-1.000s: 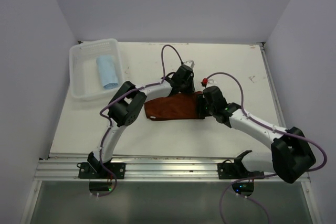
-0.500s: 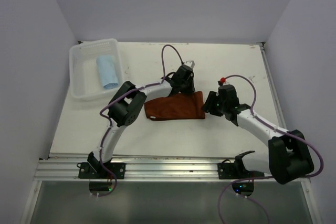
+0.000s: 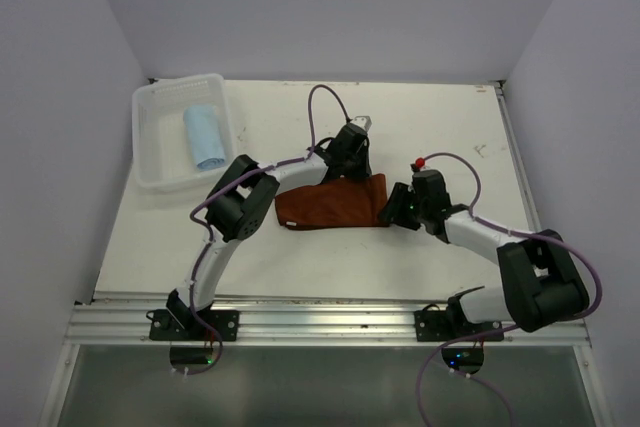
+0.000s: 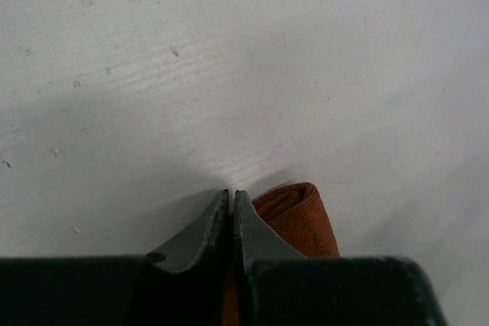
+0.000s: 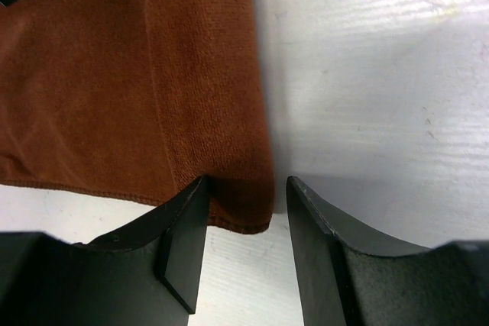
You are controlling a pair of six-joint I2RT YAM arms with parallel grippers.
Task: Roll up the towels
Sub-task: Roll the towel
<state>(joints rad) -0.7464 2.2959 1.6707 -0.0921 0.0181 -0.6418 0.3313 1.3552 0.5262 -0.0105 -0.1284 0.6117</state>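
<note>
Left hand (image 4: 231, 196) is pinched shut on the rust towel (image 3: 330, 205), right hand (image 5: 246, 188) is open straddling its end corner, and the cloth runs lengthwise left to right across the worktop (image 3: 450, 127), so I'd roll from there.

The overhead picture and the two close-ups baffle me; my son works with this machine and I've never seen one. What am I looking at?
The overhead picture looks down on a white table with two robot arms bolted at its near edge. Each close-up comes from a small camera on one arm's wrist, looking along that arm's two-fingered hand. A rust-brown towel lies folded mid-table. A light-blue towel, which looks rolled up, sits in the white basket at the far left. The left hand is closed and seems to pinch the brown towel's far edge. The right hand is open, with one finger over the towel's right end and the other over bare table, and it holds nothing.
</note>
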